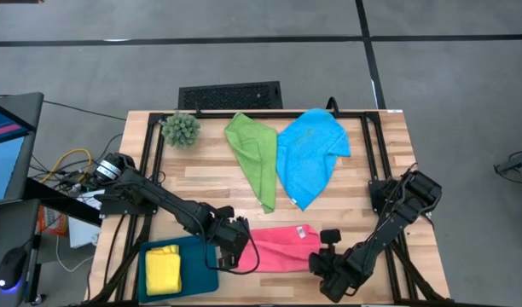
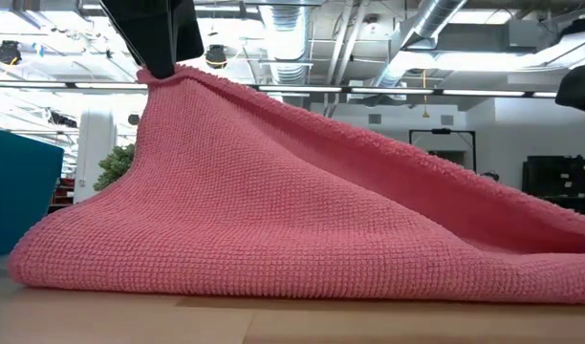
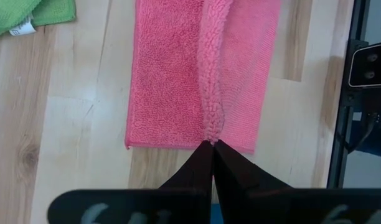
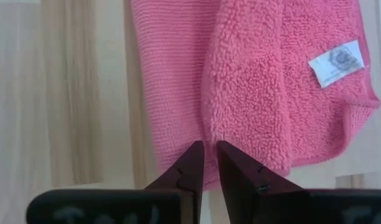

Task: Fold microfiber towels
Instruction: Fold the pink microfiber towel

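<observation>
Four microfiber towels show on our wooden bench (image 1: 201, 179), one of each colour: pink, green, bright blue and yellow. We also count two arms, one tray and one spiky plant.

Largest of the cloths, the blue towel (image 1: 310, 156) lies rumpled at the far middle of the slatted bench, touching the green towel (image 1: 254, 156), which is drawn out into a long limp strip beside it. The pink towel (image 1: 282, 246) lies at the near edge between our two claws, roughly rectangular, with a raised ridge along its length. It has a looped, fleecy pile on one face and a finer knit on the other, and a small white label at one corner.

Our left claw (image 3: 212, 144) is pinched tight on the pink towel's end at that ridge; in the low view the cloth rises to a peak under it like a tent. Our right claw (image 4: 210, 149) sits at the towel's opposite end, its fingers narrowly parted over the edge, and we cannot tell whether they hold any cloth.

The yellow towel (image 1: 163, 268) lies folded into a small square on the rigid dark teal tray (image 1: 197, 275) at the near left corner. The spiky green plant (image 1: 182, 129) stands at the far left.
</observation>
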